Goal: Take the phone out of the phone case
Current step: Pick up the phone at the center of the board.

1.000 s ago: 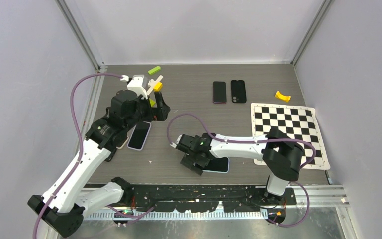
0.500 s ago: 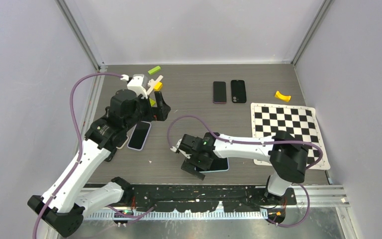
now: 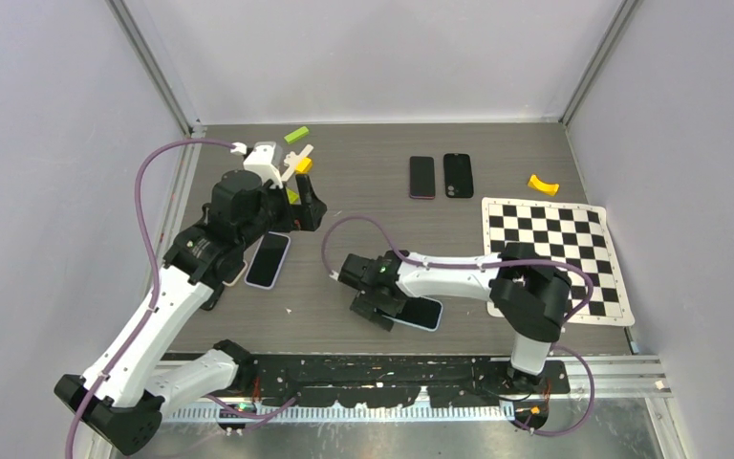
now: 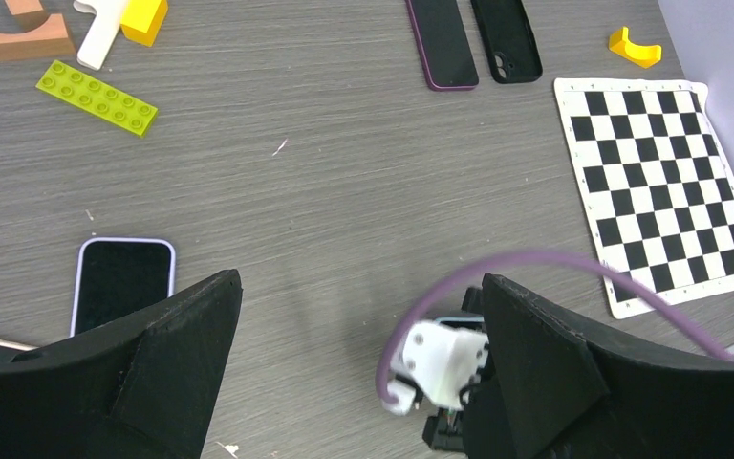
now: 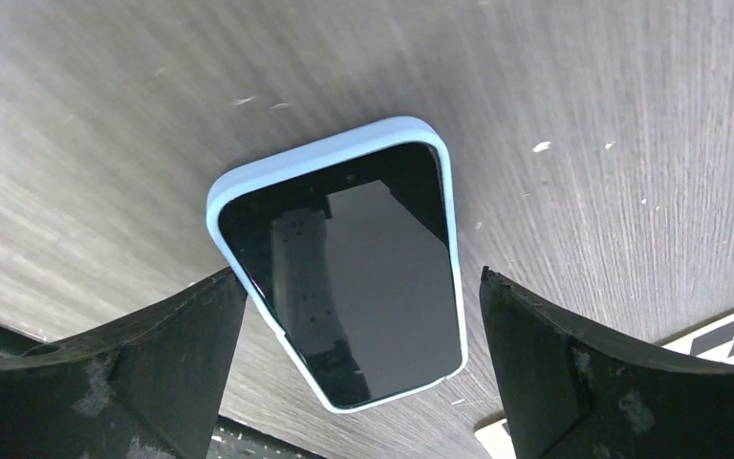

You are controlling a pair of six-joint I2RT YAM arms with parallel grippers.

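**Phone centred between the right jaws**

Left gripper (image 4: 354,382) hangs released with nothing between its jaws. A black-screened phone in a lilac-rimmed case (image 4: 122,279) lies just outside its left jaw. Further right, the right gripper (image 5: 359,279) is spread wide and empty, directly over the black glass phone (image 5: 392,296) seated in its pale blue case (image 5: 330,150) on the grey wood-grain table (image 5: 583,115). The phone's long axis runs between the jaws, slightly skewed, so they flank its long edges. The right arm is clearly nearer.
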